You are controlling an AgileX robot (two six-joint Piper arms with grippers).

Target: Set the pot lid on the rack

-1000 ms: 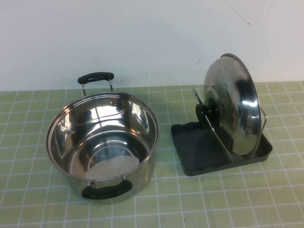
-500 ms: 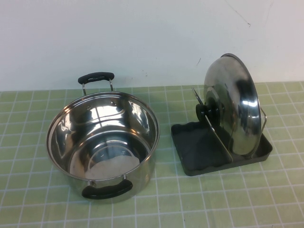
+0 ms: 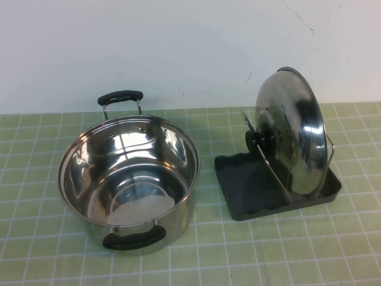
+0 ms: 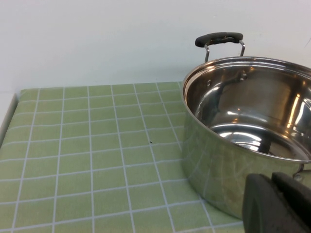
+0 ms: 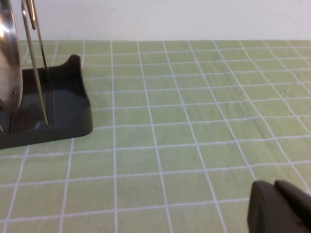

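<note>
Pot lid (image 3: 292, 134) is seen upright in rack (image 3: 238, 199), right of pot (image 3: 128, 179), knob toward pot. Placement is judged done; further contact is best avoided.

Left gripper (image 4: 278, 204) is parked beside pot, fingers together. Right gripper (image 5: 281, 206) is parked right of rack, fingers together.

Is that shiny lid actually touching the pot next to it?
Apart. The high view shows bare tiled mat between the pot lid, standing in the rack, and the pot.
</note>
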